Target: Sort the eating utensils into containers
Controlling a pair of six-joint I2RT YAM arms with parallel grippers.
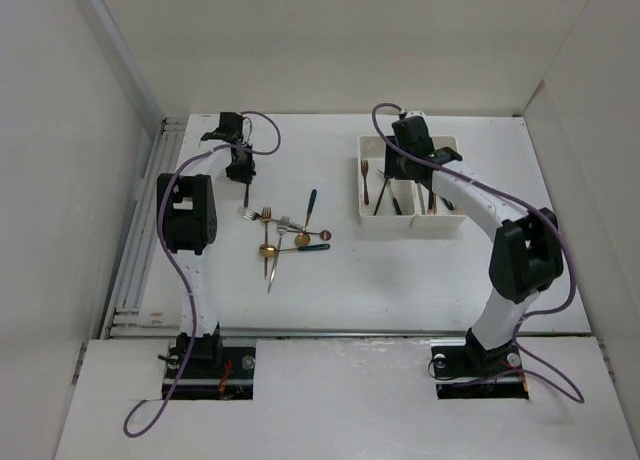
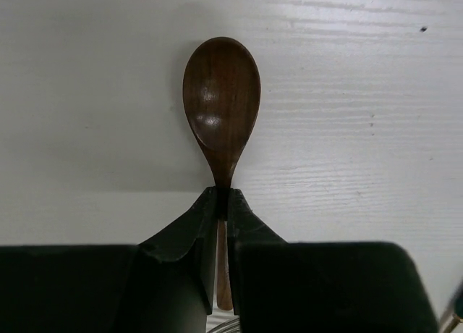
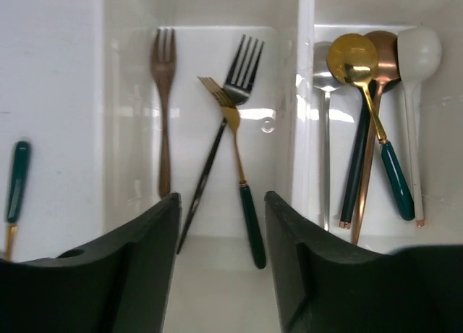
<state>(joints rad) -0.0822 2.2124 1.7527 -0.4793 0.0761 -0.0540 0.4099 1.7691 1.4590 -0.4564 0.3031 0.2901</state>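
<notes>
**Roughly half sorted; a wooden spoon in the grip, a cluster left to do**

The white tray (image 1: 408,230) at the far right holds three forks in its left compartment (image 3: 130,94). Its right compartment (image 3: 441,130) holds four or five spoons, a cream spoon (image 3: 416,94) among them. The right jaws hang half open and empty just above the forks. Far left, well apart from the tray, the left jaws are clamped on the neck of a brown wooden spoon (image 2: 221,108). Whether it is clear of the surface (image 1: 400,280) I cannot tell. It belongs with the spoons. A loose cluster of forks and spoons (image 1: 285,235), seven or so, lies unsorted mid-surface.
</notes>
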